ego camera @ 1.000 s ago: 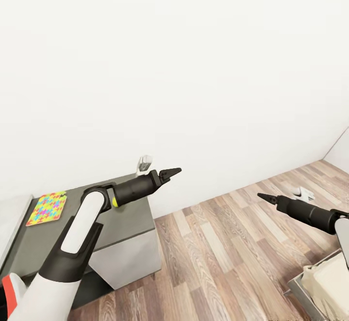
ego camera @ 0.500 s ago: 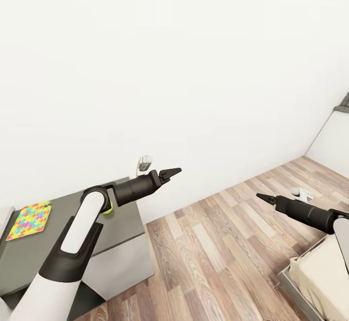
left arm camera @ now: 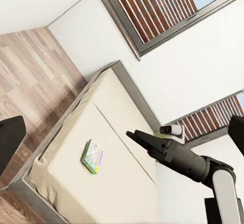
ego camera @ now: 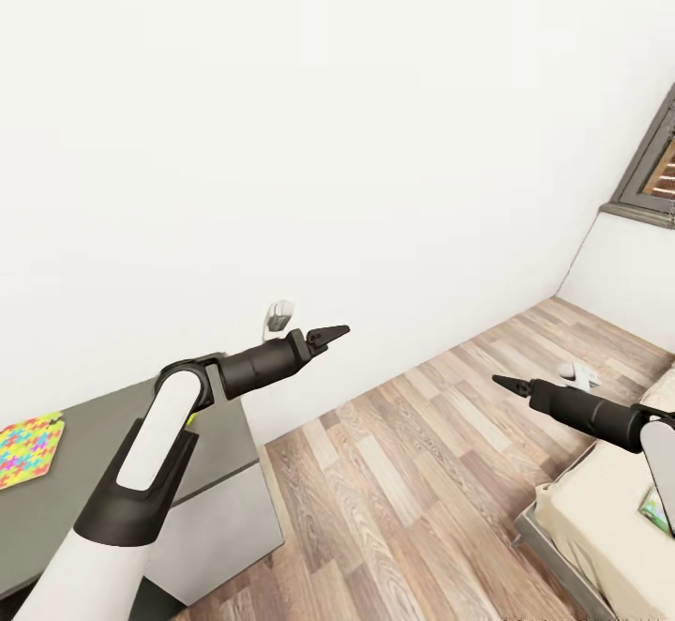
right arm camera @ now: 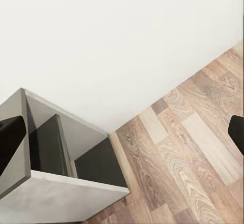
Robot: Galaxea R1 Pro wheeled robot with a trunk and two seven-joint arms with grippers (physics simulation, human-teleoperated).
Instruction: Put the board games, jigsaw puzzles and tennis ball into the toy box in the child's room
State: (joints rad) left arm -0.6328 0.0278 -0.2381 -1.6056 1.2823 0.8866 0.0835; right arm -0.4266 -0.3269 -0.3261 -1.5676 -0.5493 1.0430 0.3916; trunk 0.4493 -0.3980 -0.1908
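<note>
White wall (ego camera: 375, 114) ahead of claws, wood plank floor (ego camera: 403, 471) beneath them. Slatted window (ego camera: 656, 161) beyond right claw; bed (left arm camera: 101, 148) below it.

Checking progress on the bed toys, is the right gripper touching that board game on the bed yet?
Apart. In the left wrist view the right gripper hangs in the air with bare mattress between it and the board game lying flat on the bed.
</note>
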